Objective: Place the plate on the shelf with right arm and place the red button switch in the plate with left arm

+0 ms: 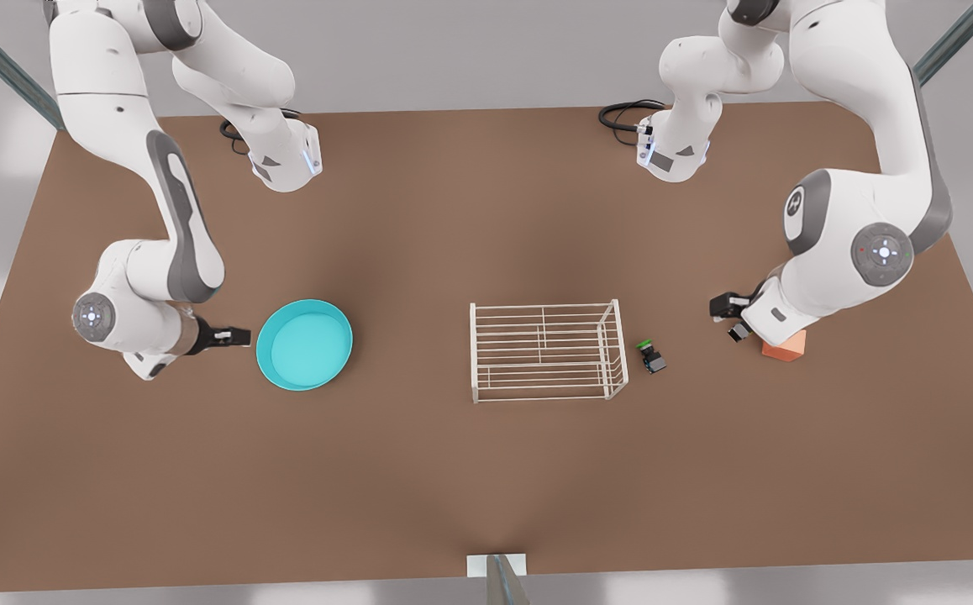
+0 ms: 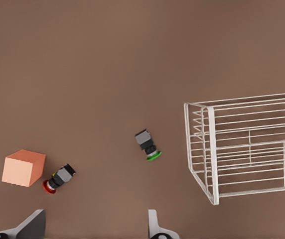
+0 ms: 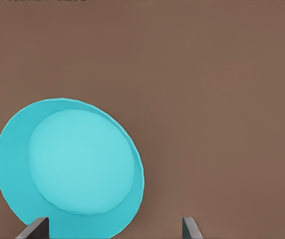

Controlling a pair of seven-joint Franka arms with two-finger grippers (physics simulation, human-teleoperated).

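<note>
My right end effector [image 1: 239, 337] sits low at the front view's left, just beside the rim of the plate [image 1: 304, 344] but not touching it; in the right wrist view its fingertips [image 3: 33, 229] stand wide apart, with the plate's [image 3: 70, 167] near edge between them; nothing is held. My left end effector [image 1: 733, 318] hovers at the front view's right, near the orange cube [image 1: 786, 346]; its fingers [image 2: 30, 225] are also spread and empty. The red button switch [image 2: 57, 179] lies on its side on the bench [image 1: 486, 470], just beside the cube [image 2: 23, 168]; in the front view my left arm partly covers it. The green switch [image 1: 651, 356] lies between the cube and the shelf [image 1: 547, 351], near the shelf's end. The shelf stands bare in the middle of the bench, well apart from the plate.

I judge neither step is done yet, and the risks are plain; the plate lies flat, so a pinch on its thin rim could slip or tip the dish as I lift it; set off-centre on the shelf's bars, it might rock or slide off. The red switch is tiny and close to the cube, so a finger could nudge the cube or roll the switch away; I could also close on the green switch [image 2: 148, 145] by mistake; and dropping the switch before the plate is seated would miss altogether.
</note>
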